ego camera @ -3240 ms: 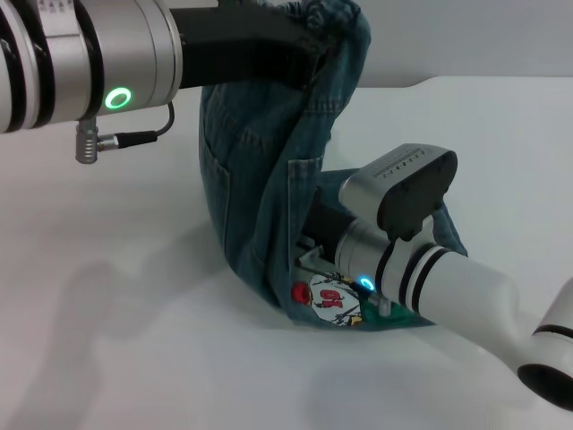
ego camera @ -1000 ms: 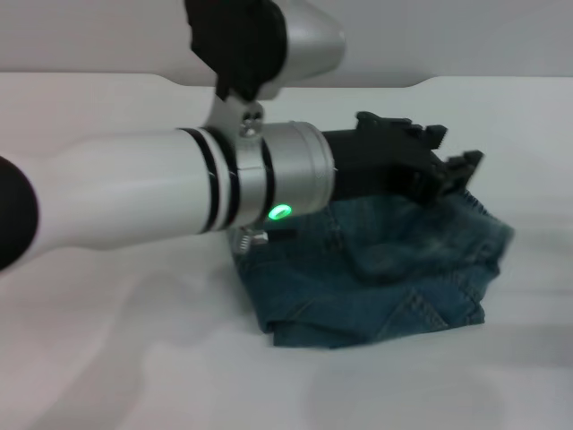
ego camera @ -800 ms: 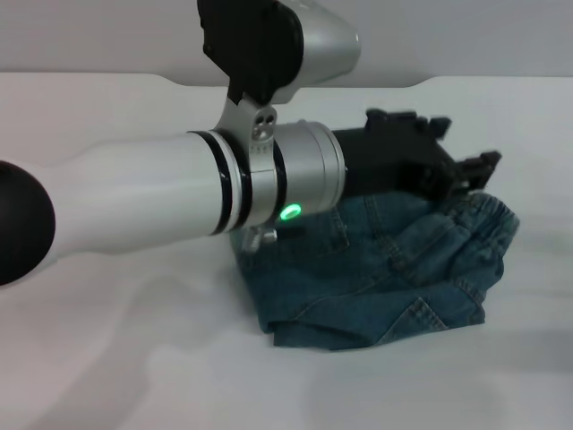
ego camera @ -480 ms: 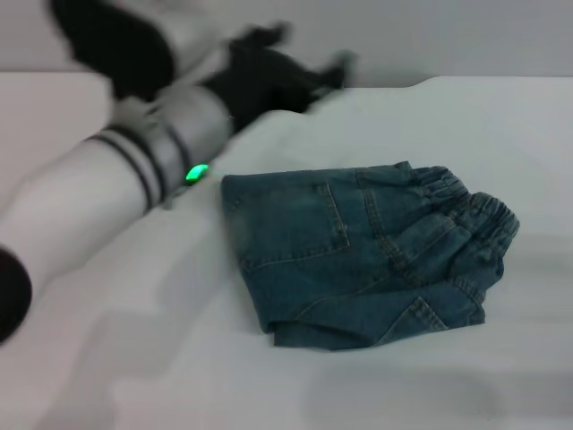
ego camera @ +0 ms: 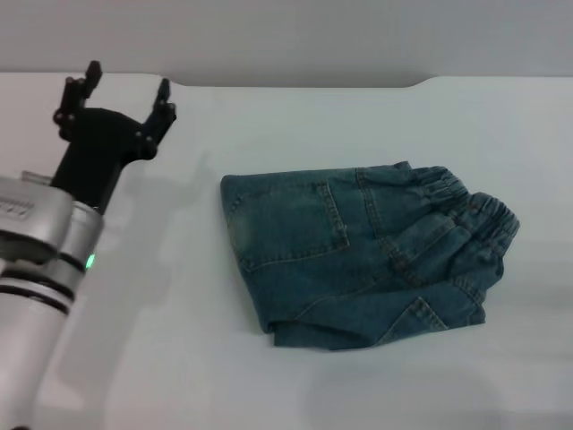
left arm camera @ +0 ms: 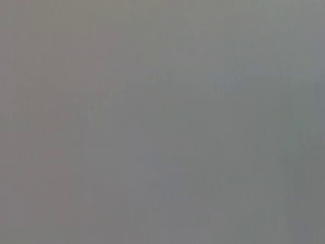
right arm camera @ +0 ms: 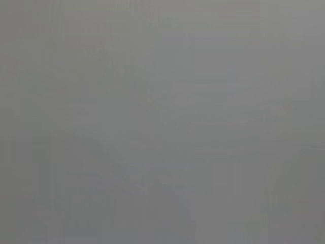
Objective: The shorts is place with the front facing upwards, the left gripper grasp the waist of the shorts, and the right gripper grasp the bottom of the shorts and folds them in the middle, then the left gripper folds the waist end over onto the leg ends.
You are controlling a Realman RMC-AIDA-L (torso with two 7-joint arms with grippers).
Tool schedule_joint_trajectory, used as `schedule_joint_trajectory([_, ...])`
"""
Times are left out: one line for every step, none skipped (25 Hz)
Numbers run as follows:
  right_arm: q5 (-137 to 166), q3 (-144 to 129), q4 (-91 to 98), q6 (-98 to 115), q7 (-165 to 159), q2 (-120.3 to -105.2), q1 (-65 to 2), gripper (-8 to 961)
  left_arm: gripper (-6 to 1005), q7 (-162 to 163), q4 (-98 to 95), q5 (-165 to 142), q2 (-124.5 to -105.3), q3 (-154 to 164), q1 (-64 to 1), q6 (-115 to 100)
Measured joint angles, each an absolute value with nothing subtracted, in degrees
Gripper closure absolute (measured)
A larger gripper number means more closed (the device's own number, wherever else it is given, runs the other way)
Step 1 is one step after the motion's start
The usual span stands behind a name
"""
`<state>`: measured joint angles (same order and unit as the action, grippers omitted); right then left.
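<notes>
The blue-green denim shorts [ego camera: 358,251] lie folded into a compact stack on the white table, back pockets up. The ruffled elastic waist [ego camera: 474,210] lies at the right end, on top of the layers beneath. The leg ends are hidden under the fold. My left gripper [ego camera: 121,90] is far to the left of the shorts, raised above the table, open and empty. The right gripper is out of view. Both wrist views show only plain grey.
The white table [ego camera: 179,358] extends around the shorts, with its far edge [ego camera: 295,85] running along the top of the head view. My left arm [ego camera: 40,269] fills the lower left corner.
The left gripper let go of the waist at the right end and swung away across the shorts to the far left. The shorts were held up earlier and now lie folded and still.
</notes>
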<state>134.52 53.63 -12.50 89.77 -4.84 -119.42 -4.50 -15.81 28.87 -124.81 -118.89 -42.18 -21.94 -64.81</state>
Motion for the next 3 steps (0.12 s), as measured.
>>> schedule_joint_trajectory([134.5,53.4,-12.5,89.8,-4.8,-119.46,-4.5,748,153,-15.8,28.9,-124.8,-118.89,-42.2,-21.9,-64.8])
schedule_joint_trajectory([134.5,53.2,-12.6,89.8,-4.8,-119.46,-4.5,748,153,-15.8,28.9,-124.8,-118.89,-42.2,-21.9,-64.8])
schedule_joint_trajectory([134.6,53.0,-12.7,89.8,-4.8,-119.46,-4.5,748,153,-13.2,26.5,-124.8,-118.89,-41.8,-22.4,-66.3])
